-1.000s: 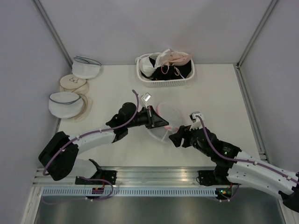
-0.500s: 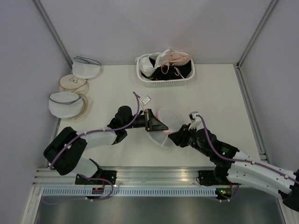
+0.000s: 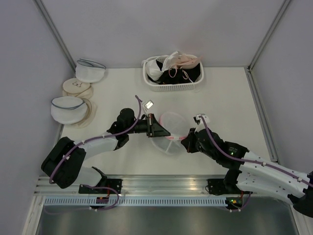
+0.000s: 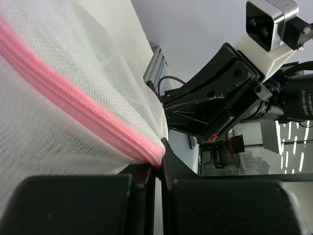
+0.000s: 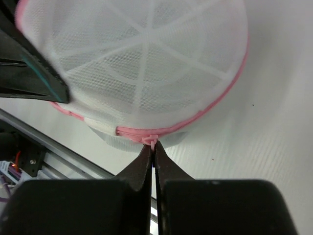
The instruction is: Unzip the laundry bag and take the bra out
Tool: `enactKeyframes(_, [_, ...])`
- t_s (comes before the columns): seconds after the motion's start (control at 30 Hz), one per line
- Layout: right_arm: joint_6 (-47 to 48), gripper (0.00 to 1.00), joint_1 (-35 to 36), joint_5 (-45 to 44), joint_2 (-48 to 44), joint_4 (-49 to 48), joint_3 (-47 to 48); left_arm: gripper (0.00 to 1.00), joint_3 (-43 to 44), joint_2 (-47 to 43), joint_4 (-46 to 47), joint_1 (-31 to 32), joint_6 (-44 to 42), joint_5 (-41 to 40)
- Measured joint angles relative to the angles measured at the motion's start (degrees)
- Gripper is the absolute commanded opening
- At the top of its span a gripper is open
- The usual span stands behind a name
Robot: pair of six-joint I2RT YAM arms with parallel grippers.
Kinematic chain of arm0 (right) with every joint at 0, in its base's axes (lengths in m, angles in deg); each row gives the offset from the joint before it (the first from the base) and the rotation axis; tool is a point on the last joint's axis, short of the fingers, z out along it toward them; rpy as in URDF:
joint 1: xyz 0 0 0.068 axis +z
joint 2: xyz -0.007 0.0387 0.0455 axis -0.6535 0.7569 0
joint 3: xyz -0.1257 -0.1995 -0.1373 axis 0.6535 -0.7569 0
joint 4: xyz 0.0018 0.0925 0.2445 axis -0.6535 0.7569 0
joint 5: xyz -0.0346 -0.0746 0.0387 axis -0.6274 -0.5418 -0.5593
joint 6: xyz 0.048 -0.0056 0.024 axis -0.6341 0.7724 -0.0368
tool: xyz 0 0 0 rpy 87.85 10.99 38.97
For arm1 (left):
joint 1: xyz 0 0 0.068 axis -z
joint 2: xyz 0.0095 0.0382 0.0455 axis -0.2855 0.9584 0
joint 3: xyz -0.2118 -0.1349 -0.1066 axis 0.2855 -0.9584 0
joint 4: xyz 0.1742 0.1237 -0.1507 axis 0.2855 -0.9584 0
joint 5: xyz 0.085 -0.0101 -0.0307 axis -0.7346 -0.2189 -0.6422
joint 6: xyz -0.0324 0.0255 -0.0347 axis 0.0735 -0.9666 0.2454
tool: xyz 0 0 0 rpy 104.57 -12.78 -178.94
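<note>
Pink zipper trim (image 4: 73,100) sits clamped between the closed fingers of the left end effector (image 4: 159,165), which anchors the laundry bag (image 3: 172,128) in the middle of the desk (image 3: 234,98). At the bag's right rim, the right end effector (image 5: 154,149) is pinched shut on the zipper pull (image 5: 153,140). The left anchor should hold firm while the pull is drawn along the rim's curve, not outward. No bra shows through the mesh.

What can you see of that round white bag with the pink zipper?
It's a round bag of white mesh, two domed halves with white ribs like wheel spokes. A pink zipper runs around the rim and looks closed. It sits mid-table, tilted. The left gripper pinches the pink rim on one side; the right gripper is shut on the zipper pull.
</note>
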Motion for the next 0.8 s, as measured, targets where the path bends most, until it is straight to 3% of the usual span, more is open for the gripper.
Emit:
enactKeyframes(0.4, [-3.4, 0.0, 0.3, -11.4, 8.9, 13.3, 4.8, 0.02, 4.7, -3.0, -19.6, -4.0, -12.0, 3.8])
enactKeyframes(0.6, [-4.1, 0.01, 0.3, -13.8, 10.3, 13.3, 6.2, 0.02, 8.0, -2.6, -26.9, -6.0, -17.7, 4.0])
enactKeyframes(0.63, [-3.9, 0.0, 0.3, -13.8, 10.0, 13.1, 6.2, 0.06, 8.8, -2.1, -27.2, -6.1, -18.3, 3.9])
enactKeyframes(0.67, [-3.5, 0.01, 0.3, -13.6, 9.4, 12.7, 6.1, 0.18, 9.7, -1.3, -27.4, -6.3, -18.7, 3.8])
enactKeyframes(0.7, [-3.0, 0.0, 0.3, -13.4, 8.6, 12.3, 5.8, 0.43, 10.5, -0.4, -27.4, -6.6, -19.0, 3.6])
enactKeyframes(0.77, [-2.1, 0.0, 0.2, -12.5, 6.8, 11.9, 5.0, 0.62, 12.1, 1.4, -26.9, -7.0, -19.1, 1.3])
enactKeyframes(0.8, [-1.6, 0.0, 0.2, -12.0, 6.0, 11.8, 4.5, 0.8, 12.5, 1.9, -26.2, -7.3, -18.6, -0.3])
